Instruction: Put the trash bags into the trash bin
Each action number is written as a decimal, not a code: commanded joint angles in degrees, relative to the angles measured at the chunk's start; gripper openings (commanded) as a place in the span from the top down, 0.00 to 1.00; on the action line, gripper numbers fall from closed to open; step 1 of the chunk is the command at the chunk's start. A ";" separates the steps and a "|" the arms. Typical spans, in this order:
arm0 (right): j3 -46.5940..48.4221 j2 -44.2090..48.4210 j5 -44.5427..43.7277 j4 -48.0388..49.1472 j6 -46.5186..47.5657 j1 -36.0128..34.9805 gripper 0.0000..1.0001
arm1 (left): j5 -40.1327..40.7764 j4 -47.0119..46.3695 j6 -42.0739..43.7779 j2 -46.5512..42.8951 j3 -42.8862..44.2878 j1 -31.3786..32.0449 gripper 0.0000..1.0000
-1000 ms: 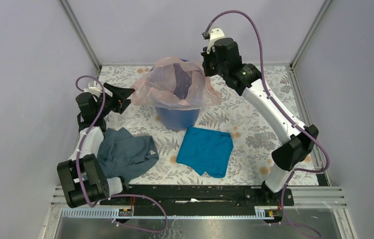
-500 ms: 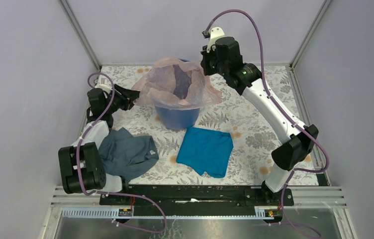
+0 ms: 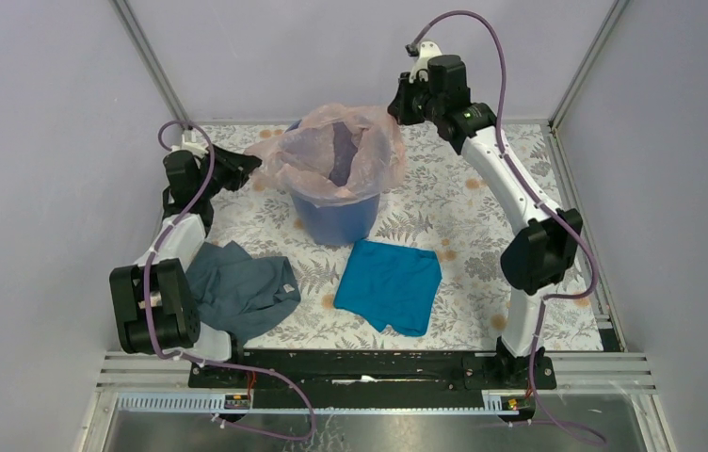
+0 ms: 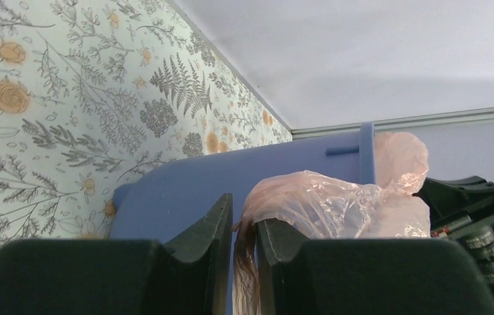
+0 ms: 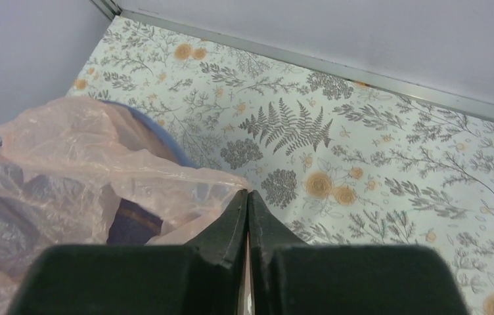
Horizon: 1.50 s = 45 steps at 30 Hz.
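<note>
A round blue trash bin (image 3: 336, 217) stands at the back middle of the table, with a translucent pink trash bag (image 3: 331, 151) draped in and over its rim. My left gripper (image 3: 252, 163) is at the bag's left edge. In the left wrist view its jaws (image 4: 244, 213) stand nearly together with a strip of the bag's film (image 4: 323, 197) between them, in front of the bin wall (image 4: 179, 190). My right gripper (image 3: 395, 102) is above the bin's right rim. In the right wrist view its gripper (image 5: 247, 193) is shut on the bag's edge (image 5: 80, 151).
A teal cloth (image 3: 390, 284) lies in front of the bin and a grey cloth (image 3: 237, 287) lies at the near left by the left arm. The floral table cover (image 3: 463, 217) is enclosed by grey walls with metal corner posts.
The left gripper has moved in to the bag's left edge and closed round it. The right arm has drawn back, pulling the bag's right side narrower.
</note>
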<state>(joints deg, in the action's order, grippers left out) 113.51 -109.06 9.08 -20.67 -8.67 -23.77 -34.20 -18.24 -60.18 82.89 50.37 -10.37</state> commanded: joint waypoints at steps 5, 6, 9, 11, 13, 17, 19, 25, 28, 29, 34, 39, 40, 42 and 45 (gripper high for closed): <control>7.55 -7.76 6.99 6.31 -3.82 3.16 0.92 | 2.61 0.31 2.71 3.73 5.60 1.40 0.78; 8.02 -8.67 7.21 6.71 -4.16 3.43 0.92 | 2.65 0.31 2.63 4.28 5.76 1.41 0.79; 9.71 -11.62 9.70 7.41 -4.98 3.55 0.92 | 3.18 0.18 3.33 5.75 6.24 1.41 0.79; 10.02 -13.23 13.74 8.61 -5.10 3.55 0.89 | 4.03 1.06 5.04 6.90 7.05 1.60 0.79; 9.34 -14.20 17.09 10.77 -6.36 3.55 0.86 | 3.66 2.18 5.80 8.95 7.85 1.66 0.81; 8.40 -14.87 19.61 14.28 -9.39 3.55 0.84 | 3.01 1.21 4.67 11.36 6.12 2.44 0.89; 8.27 -14.87 18.06 14.94 -10.30 3.62 0.83 | 4.11 1.37 5.17 11.03 4.98 4.13 0.89; 4.50 -14.59 16.69 19.39 -17.14 5.25 0.86 | 7.03 3.37 6.43 9.34 3.64 9.20 0.89; -0.59 -14.45 16.18 21.72 -20.23 6.89 0.92 | 7.60 4.92 6.20 7.38 6.30 9.48 0.89; -2.47 -14.42 17.32 22.98 -20.81 7.49 0.92 | 7.78 5.96 6.59 7.00 7.88 9.46 0.88; -9.98 -14.25 24.11 26.50 -21.58 8.30 0.90 | 9.71 10.41 9.01 9.46 13.00 9.42 0.88; -12.05 -11.88 26.38 29.46 -24.66 8.30 0.89 | 13.64 8.86 9.20 10.48 6.85 11.88 0.92; -11.71 -11.49 26.40 29.47 -25.14 8.30 0.87 | 14.72 8.22 9.36 9.88 5.23 12.38 0.92; -10.29 -11.59 26.60 29.04 -25.87 8.36 0.85 | 15.84 7.90 9.46 9.46 2.71 12.49 0.92; -9.31 -12.24 27.72 30.34 -27.73 8.30 0.85 | 17.29 9.92 10.75 10.66 2.25 12.38 0.92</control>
<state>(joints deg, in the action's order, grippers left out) 101.19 -124.57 33.74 5.02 -33.21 -15.11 -20.69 -8.73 -51.88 93.12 53.39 2.02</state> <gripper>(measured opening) 0.146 0.084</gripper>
